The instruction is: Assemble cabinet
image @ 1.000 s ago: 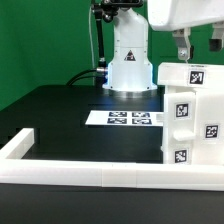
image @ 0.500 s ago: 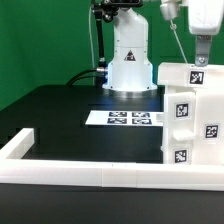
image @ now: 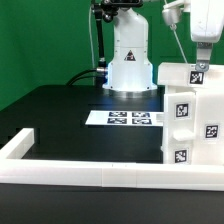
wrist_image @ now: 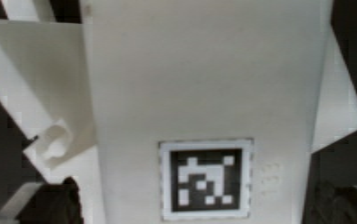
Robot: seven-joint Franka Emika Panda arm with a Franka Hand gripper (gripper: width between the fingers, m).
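Note:
The cabinet is a tall white box with square black-and-white tags, standing at the exterior view's right on the black table. My gripper hangs right over its top edge. In the wrist view a white cabinet panel with one tag fills the picture, and another white part with a hooked notch lies beside it. My gripper straddles the panel: the dark fingers show only at the two lower corners, wide apart. I cannot tell whether they touch the panel.
The marker board lies flat in the middle of the table. A long low white rail runs along the front edge and turns back at the exterior view's left. The robot base stands behind.
One second ago both fingers hung spread above the cabinet's top. The hand has since turned and come down to the top edge. It has hardly moved in the last half second.

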